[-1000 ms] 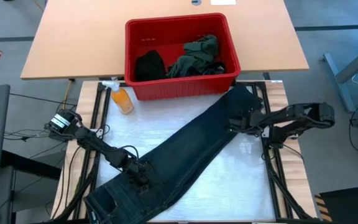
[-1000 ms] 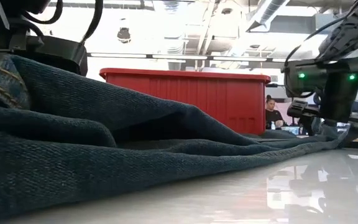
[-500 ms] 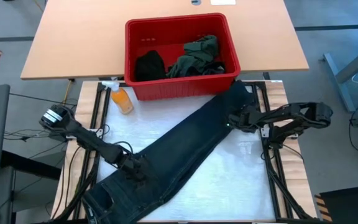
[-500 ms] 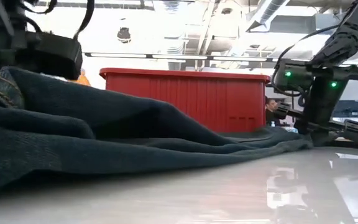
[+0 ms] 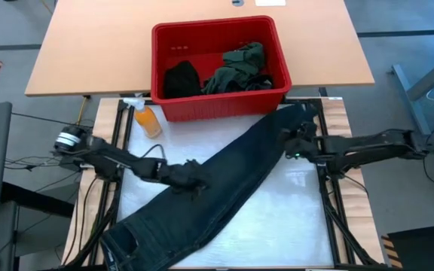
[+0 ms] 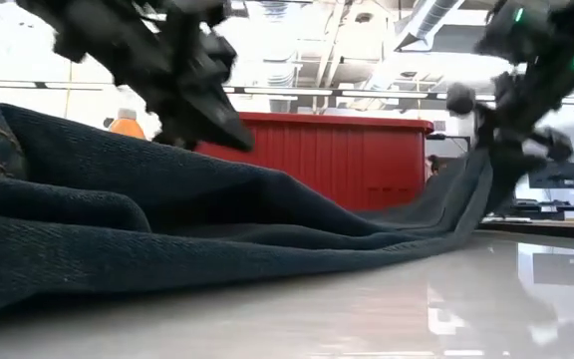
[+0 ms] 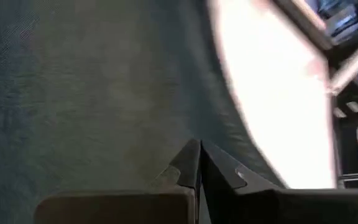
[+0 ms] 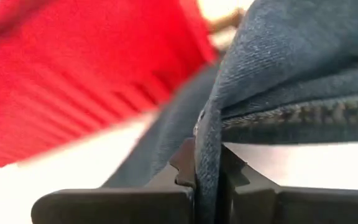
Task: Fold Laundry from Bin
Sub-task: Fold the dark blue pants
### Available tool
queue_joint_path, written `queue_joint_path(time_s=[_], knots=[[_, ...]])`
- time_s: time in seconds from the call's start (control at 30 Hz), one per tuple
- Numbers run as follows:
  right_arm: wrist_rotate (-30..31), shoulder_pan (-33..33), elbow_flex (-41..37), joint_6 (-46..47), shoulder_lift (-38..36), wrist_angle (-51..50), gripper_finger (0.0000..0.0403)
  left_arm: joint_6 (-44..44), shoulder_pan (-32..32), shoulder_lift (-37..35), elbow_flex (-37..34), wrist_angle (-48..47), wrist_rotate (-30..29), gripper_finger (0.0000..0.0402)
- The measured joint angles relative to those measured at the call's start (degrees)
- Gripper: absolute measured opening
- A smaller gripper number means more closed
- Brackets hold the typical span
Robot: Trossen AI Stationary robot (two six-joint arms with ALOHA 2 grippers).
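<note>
The dark blue trousers lie slantwise across the white work surface, waist at the near left, leg ends at the far right beside the red bin. In the bin lie a black cloth and an olive-green piece. My left gripper is shut and hovers over the trousers' middle; the low view shows it above the cloth. My right gripper is shut on the trousers near the leg end. My right gripper pinches a folded edge of the trouser leg between its two fingers, near the hem seam; several layers of denim show there. It comes from the table's right side. The leg end is lifted off the table and slopes down to the rest, which lies flat.
An orange spray bottle stands by the bin's near left corner. The bin stands on a wooden table beyond the work surface. Dark frame rails run along the work surface's sides. White surface shows at the near right.
My left gripper has left the trousers' waist part, risen and gone toward the far right, over the trousers' middle. My right arm has stretched out and its gripper has risen, lifting the leg end off the table while the waist end stays down.
</note>
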Motion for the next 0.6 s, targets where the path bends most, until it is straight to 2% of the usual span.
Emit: queue_joint_path(time_s=[0.13, 0.3, 0.47, 0.6], knots=[[4.4, 3.5, 5.7, -17.4, -5.7, 0.5, 0.0037, 2.3, 3.0, 8.5, 4.3, 3.4, 5.6, 0.0], [5.7, 6.2, 14.8, -37.9, -9.2, 2.2, 0.0037, 5.9, 4.5, 19.6, 13.5, 2.6, 12.0, 0.0], [5.0, 10.1, 23.8, -55.9, -9.1, 6.5, 0.0037, 8.7, 6.3, 28.4, 25.4, -1.2, 13.5, 0.0], [1.5, 14.2, 29.7, -66.5, -8.2, 7.4, 0.0037, 12.2, 8.6, 33.6, 35.1, -5.7, 13.3, 0.0]])
